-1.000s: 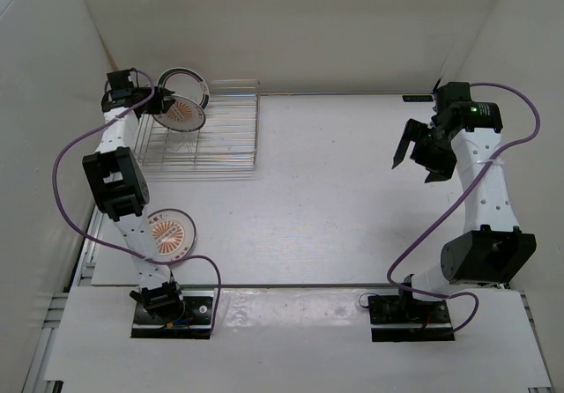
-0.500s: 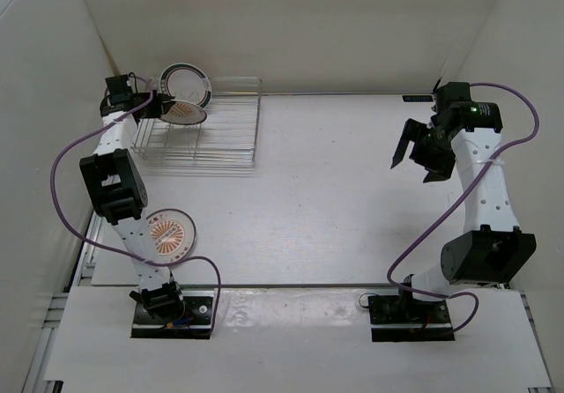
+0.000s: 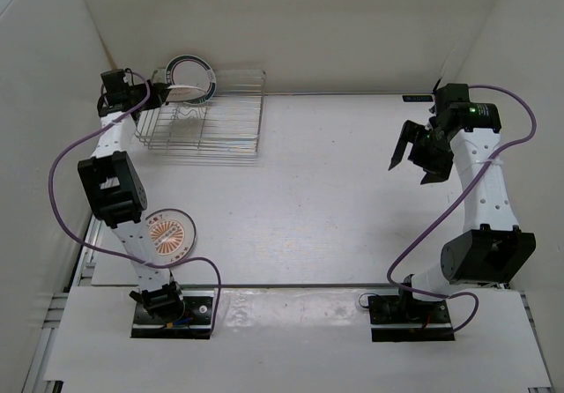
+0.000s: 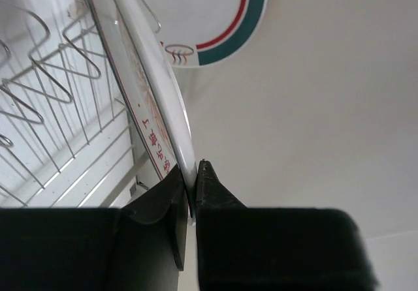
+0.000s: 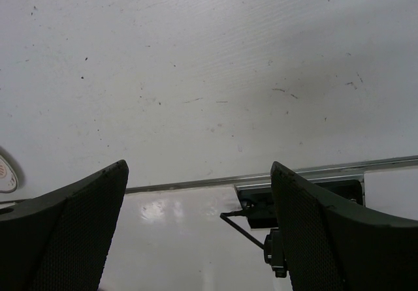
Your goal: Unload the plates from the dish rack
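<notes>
My left gripper (image 4: 192, 173) is shut on the lower rim of a white plate with an orange sunburst pattern (image 4: 153, 108), held nearly edge-on over the dish rack (image 4: 52, 95). In the top view this gripper (image 3: 157, 100) is at the rack's (image 3: 211, 124) far left end, and the held plate (image 3: 185, 96) shows as a thin sliver. The teal-and-red-rimmed plate (image 3: 189, 74) stands in the rack just behind it and also shows in the left wrist view (image 4: 219, 17). A second sunburst plate (image 3: 167, 232) lies flat on the table near the left arm. My right gripper (image 3: 414, 157) is open and empty, high over the right side.
The enclosure's white walls stand close behind and left of the rack. The right wrist view shows the table's front edge rail (image 5: 196, 181) and the right arm's base mount (image 5: 294, 203) between the open fingers. The left arm's purple cable (image 3: 62, 159) loops beside it.
My left gripper has moved up with the sunburst plate, which turned from face-up to edge-on. The rack has shifted back and slightly right. The right arm has not moved.
</notes>
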